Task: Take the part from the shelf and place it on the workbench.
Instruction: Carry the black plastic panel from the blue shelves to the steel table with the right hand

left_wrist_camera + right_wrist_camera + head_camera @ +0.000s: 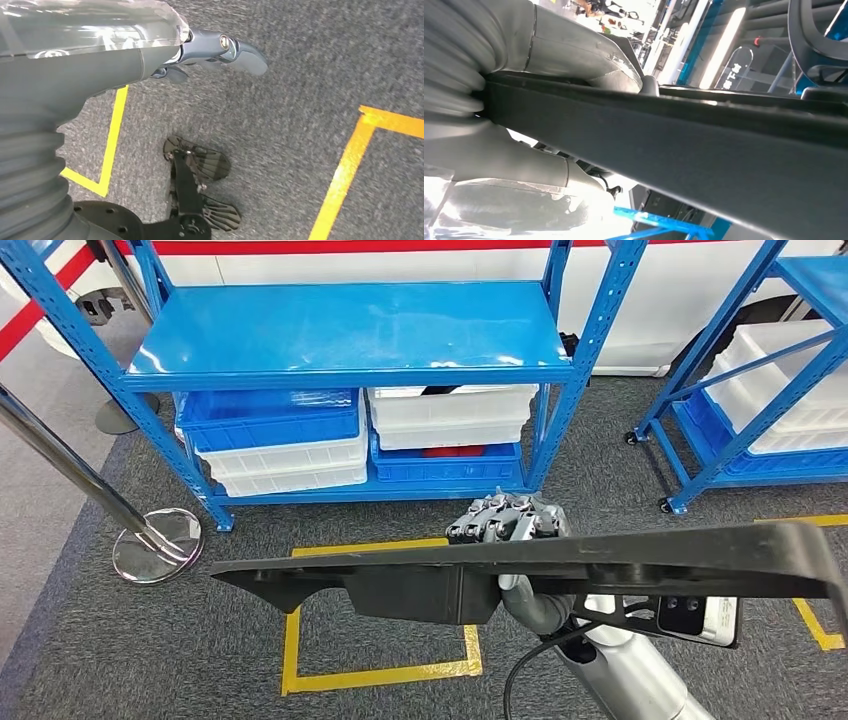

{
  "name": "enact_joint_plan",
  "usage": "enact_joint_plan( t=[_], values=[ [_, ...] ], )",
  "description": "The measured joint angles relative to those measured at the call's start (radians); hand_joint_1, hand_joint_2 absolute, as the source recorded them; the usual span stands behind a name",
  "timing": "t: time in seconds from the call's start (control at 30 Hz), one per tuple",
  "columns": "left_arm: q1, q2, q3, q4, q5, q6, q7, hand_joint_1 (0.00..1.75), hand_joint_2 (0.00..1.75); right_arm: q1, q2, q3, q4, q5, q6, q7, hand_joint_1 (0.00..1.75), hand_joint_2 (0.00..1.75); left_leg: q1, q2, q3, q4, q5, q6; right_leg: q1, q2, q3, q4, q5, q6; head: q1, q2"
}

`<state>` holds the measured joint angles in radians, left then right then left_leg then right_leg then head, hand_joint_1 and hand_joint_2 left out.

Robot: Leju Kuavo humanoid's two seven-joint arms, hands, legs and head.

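The right robot hand (512,525) grips the long black part (600,560), its silver-grey fingers curled over the top edge, and the part stretches flat across the head view, held up in the air above the grey carpet (200,660) and a square of yellow tape (380,676). From the right wrist view the part (704,150) runs as a dark bar straight out of the grasp. Beyond it stands the blue shelf (350,330), its top board bare, blue and white bins (285,440) stacked beneath. The left robot hand (220,50) hangs over the carpet, fingers loosely extended, nothing in them. A chrome post base (158,545) sits near the shelf's left leg.
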<state>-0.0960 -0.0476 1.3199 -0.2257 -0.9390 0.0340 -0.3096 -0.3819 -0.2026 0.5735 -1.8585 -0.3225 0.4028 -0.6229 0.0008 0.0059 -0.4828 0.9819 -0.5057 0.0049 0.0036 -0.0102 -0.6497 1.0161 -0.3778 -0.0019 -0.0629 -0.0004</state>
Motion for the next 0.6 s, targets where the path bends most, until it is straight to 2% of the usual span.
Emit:
enact_joint_plan(
  t=[0.03,0.07,0.17,0.2,0.23,0.27,0.33,0.37,0.4,0.47,0.53,0.57,0.6],
  values=[
    [0.0,-0.001,0.0,0.0,-0.001,0.0,0.003,0.0,1.75,0.0,-0.002,0.0,0.0,-0.004,0.0,0.0,1.73,1.75,0.002,0.002,-0.003,-0.002,0.007,0.009,0.0,0.002,-0.007,0.014,-0.013,0.005,0.0,0.0],
    [0.0,-0.002,0.0,0.0,-0.001,0.0,0.005,0.0,1.75,0.001,-0.005,0.0,0.0,-0.008,-0.001,0.0,1.73,1.75,0.004,0.003,-0.007,-0.004,0.013,0.017,-0.001,0.004,-0.022,0.048,-0.039,0.009,0.0,0.0],
    [0.0,-0.003,0.0,0.0,-0.002,0.0,0.011,0.0,1.75,0.015,-0.014,-0.001,0.0,-0.016,0.002,0.0,1.73,1.75,0.001,0.005,-0.023,0.0,0.026,0.027,-0.006,0.006,-0.097,0.242,-0.146,0.018,0.0,0.0],
    [0.0,-0.003,0.0,0.0,-0.002,0.001,0.013,0.0,1.75,0.022,-0.016,-0.001,0.001,-0.018,0.003,0.0,1.73,1.75,-0.001,0.006,-0.029,0.003,0.028,0.027,-0.007,0.006,-0.109,0.283,-0.159,0.018,0.0,0.0],
    [0.001,-0.004,0.0,0.0,-0.001,0.002,0.015,0.0,1.75,0.027,-0.017,-0.001,0.002,-0.019,0.004,0.0,1.73,1.75,-0.002,0.005,-0.034,0.007,0.029,0.027,-0.007,0.006,-0.105,0.292,-0.156,0.017,0.0,0.0],
    [0.001,-0.004,0.0,0.0,0.0,0.003,0.016,0.0,1.75,0.031,-0.018,-0.001,0.003,-0.019,0.005,0.0,1.73,1.75,-0.003,0.005,-0.037,0.011,0.029,0.027,-0.007,0.006,-0.08,0.258,-0.135,0.014,0.0,0.0],
    [0.0,-0.008,0.0,0.0,0.0,0.005,0.017,0.0,1.75,0.032,-0.018,-0.001,0.007,-0.019,0.006,0.0,1.73,1.75,-0.007,0.005,-0.04,0.015,0.028,0.025,-0.003,0.006,0.004,0.121,-0.082,0.001,0.0,0.0],
    [0.0,-0.011,0.0,0.0,0.0,0.007,0.017,0.0,1.75,0.032,-0.018,-0.002,0.008,-0.019,0.007,0.0,1.73,1.75,-0.009,0.005,-0.043,0.018,0.028,0.023,-0.001,0.006,0.037,0.06,-0.066,-0.006,0.0,0.0],
    [-0.001,-0.013,0.0,0.0,0.0,0.008,0.017,0.0,1.75,0.031,-0.018,-0.003,0.011,-0.019,0.008,0.0,1.73,1.75,-0.01,0.005,-0.047,0.02,0.029,0.019,0.002,0.006,0.055,0.023,-0.06,-0.011,0.0,0.0],
    [-0.001,-0.015,0.0,0.0,0.0,0.011,0.018,0.0,1.75,0.03,-0.018,-0.004,0.016,-0.01,0.013,0.0,1.73,1.75,-0.009,0.004,-0.054,0.021,0.032,0.01,0.004,0.005,0.056,0.006,-0.062,-0.015,0.0,0.0],
    [0.0,-0.015,0.0,0.0,0.0,0.012,0.018,0.0,1.75,0.031,-0.017,-0.006,0.02,0.007,0.017,0.0,1.73,1.75,-0.01,0.002,-0.061,0.031,0.022,0.0,-0.003,-0.001,0.057,-0.004,-0.057,-0.022,0.0,0.0],
    [0.0,-0.015,0.0,0.0,0.0,0.013,0.018,0.0,1.75,0.031,-0.016,-0.007,0.022,0.014,0.017,0.0,1.73,1.75,-0.01,0.0,-0.072,0.057,0.003,-0.005,-0.007,-0.006,0.059,-0.01,-0.053,-0.026,0.0,0.0],
    [0.0,-0.015,0.0,0.0,-0.001,0.013,0.018,0.0,1.75,0.032,-0.015,-0.007,0.024,0.019,0.018,0.0,1.73,1.75,-0.008,-0.001,-0.095,0.106,-0.026,-0.011,-0.009,-0.012,0.059,-0.014,-0.051,-0.028,0.0,0.0]
  ],
)
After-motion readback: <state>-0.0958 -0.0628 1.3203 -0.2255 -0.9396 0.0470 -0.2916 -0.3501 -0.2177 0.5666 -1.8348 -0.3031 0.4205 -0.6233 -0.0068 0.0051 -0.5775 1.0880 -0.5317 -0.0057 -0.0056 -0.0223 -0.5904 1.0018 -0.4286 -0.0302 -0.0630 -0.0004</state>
